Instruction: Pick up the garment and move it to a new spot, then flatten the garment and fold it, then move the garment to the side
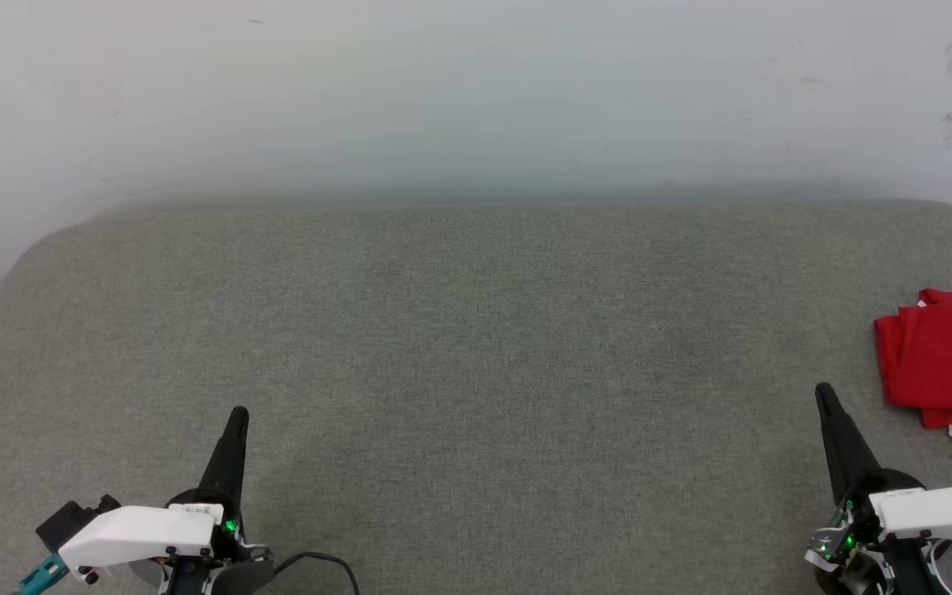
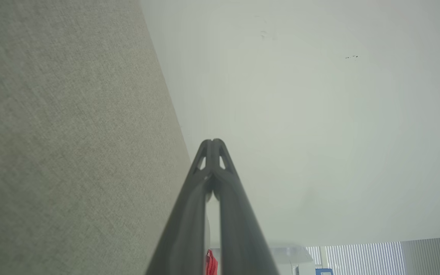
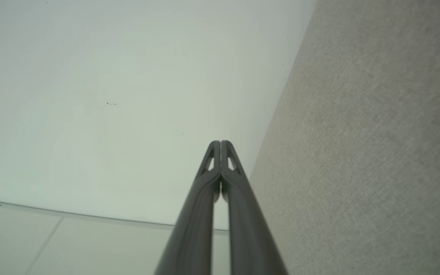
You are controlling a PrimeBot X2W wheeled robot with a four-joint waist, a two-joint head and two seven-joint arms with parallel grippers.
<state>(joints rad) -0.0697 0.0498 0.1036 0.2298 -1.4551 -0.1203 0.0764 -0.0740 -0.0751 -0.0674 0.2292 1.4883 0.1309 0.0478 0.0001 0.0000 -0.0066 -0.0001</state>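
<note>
The garment (image 1: 943, 364) lies folded into a compact red bundle at the far right edge of the grey padded surface (image 1: 476, 330), with a bit of red-white striped trim at its near corner. A sliver of its red cloth (image 2: 211, 263) shows between my left fingers in the left wrist view. My right gripper (image 1: 823, 392) is shut and empty, a short way to the left of the garment and apart from it. My left gripper (image 1: 238, 413) is shut and empty at the lower left. Both sets of fingertips are pressed together in the left wrist view (image 2: 213, 142) and the right wrist view (image 3: 220, 143).
A pale wall (image 1: 476, 99) rises right behind the padded surface, with dark scuffs at its upper right. The surface has rounded far corners. A black cable (image 1: 323, 566) trails by my left wrist. Window blinds (image 2: 376, 258) show far off in the left wrist view.
</note>
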